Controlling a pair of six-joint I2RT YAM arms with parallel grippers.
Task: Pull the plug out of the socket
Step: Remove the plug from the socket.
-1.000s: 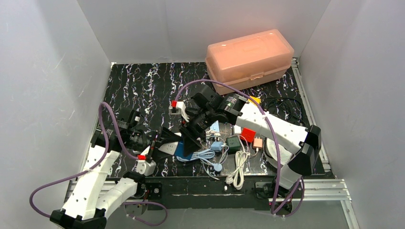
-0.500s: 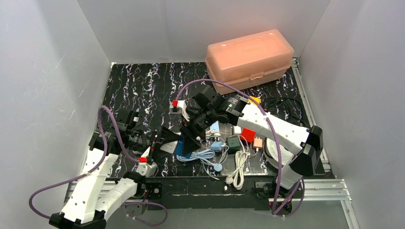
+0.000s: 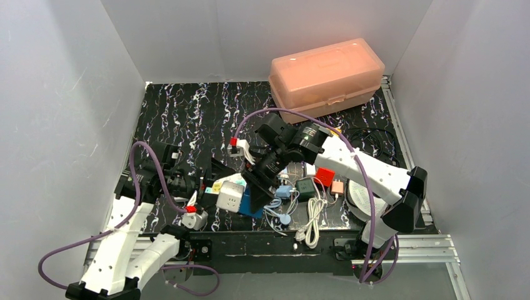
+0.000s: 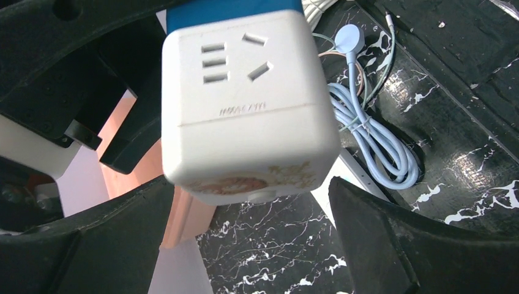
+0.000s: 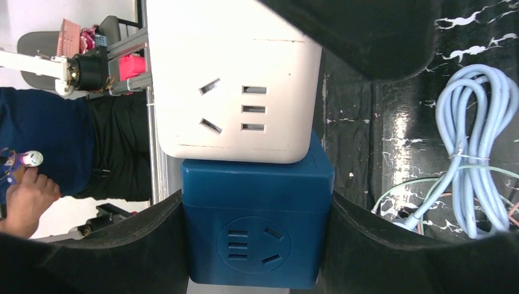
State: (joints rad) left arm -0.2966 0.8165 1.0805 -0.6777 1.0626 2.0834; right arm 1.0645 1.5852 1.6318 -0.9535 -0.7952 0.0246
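Item: white socket cube (image 4: 245,104), mated face to face with blue plug block (image 5: 257,233), both held off the surface (image 3: 187,106) between the arms. Left end effector (image 4: 251,184): fingers open at the white cube, not yet gripping it. Right end effector (image 5: 257,211): clamped across the blue block. Handling: you pull straight along the pin axis, drawing the arms apart without twisting (pins are hidden, so judge the axis from the seam). Grip firmly; smooth plastic may slip. Loose cables (image 3: 275,203) lie below, not touching.
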